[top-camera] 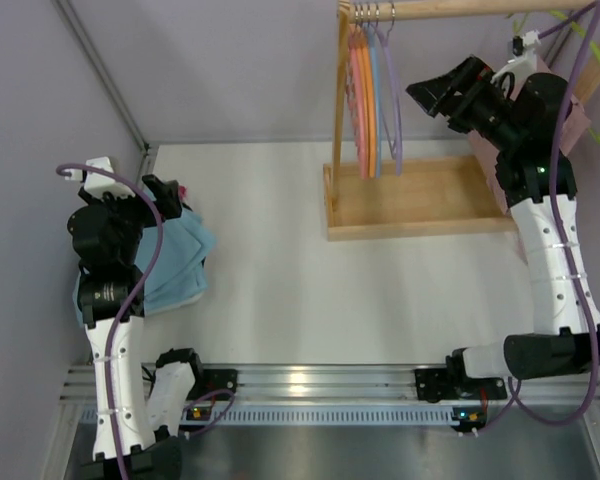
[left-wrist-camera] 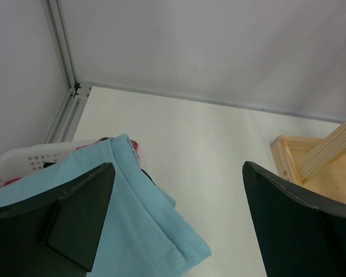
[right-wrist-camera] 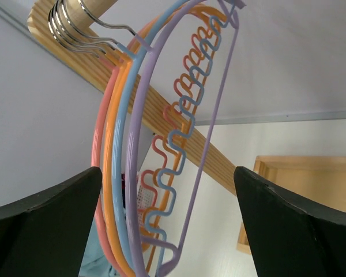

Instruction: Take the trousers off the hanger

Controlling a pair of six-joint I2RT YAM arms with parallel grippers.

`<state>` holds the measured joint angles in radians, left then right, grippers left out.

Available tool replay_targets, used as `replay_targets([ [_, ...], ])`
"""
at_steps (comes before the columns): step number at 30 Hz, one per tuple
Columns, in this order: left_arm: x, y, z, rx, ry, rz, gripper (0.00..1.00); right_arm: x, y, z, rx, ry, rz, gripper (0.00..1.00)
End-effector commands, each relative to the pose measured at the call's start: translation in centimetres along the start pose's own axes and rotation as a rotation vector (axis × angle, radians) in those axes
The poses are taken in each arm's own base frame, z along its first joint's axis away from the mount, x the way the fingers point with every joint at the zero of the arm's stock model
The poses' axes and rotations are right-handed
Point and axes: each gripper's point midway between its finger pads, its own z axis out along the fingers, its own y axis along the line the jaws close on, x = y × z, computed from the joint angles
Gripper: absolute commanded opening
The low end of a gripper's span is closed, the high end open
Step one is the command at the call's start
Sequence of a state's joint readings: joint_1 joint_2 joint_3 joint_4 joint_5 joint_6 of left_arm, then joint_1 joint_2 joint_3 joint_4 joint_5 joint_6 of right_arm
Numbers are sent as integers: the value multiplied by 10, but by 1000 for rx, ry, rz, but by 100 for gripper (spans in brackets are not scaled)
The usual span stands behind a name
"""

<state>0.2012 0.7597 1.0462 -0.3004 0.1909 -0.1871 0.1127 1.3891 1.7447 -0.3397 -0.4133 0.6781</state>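
Finds the light blue trousers [top-camera: 180, 265] draped over the white basket [left-wrist-camera: 29, 157] at far left, well apart from five bare hangers [top-camera: 375, 100] on the wooden rail [top-camera: 450, 9]. Sets the left gripper [top-camera: 165, 195] just over them, jaws spread wide, holding nothing, apparently the drop-off spot. Aims the right gripper [right-wrist-camera: 167, 173], equally wide and empty, at the hangers.

The left arm [top-camera: 115, 345] rises from its base at the near left edge and folds at the wrist, so that the left gripper [left-wrist-camera: 179, 225] points far and slightly right. Its jaws are spread wide. The right arm [top-camera: 555, 260] stretches from the near right towards the far side. It carries the right gripper [right-wrist-camera: 167, 225] raised high and pointing left, its jaws also wide apart and holding nothing.
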Motion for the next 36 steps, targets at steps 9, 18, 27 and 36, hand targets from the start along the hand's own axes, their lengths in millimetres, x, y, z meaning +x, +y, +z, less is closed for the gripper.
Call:
replay_targets([
  [9, -18, -22, 1, 105, -31, -27, 99, -50, -36, -85, 91, -3, -345, 99],
  [18, -14, -33, 0, 162, -11, -47, 99, -145, -73, -151, 290, -235, -494, 99],
  [27, -18, -33, -4, 162, -27, -36, 99, -215, -134, -197, 387, -336, -506, 99],
  [36, -19, -34, -5, 157, -30, -50, 99, -224, -178, -173, 324, -316, -349, 99],
])
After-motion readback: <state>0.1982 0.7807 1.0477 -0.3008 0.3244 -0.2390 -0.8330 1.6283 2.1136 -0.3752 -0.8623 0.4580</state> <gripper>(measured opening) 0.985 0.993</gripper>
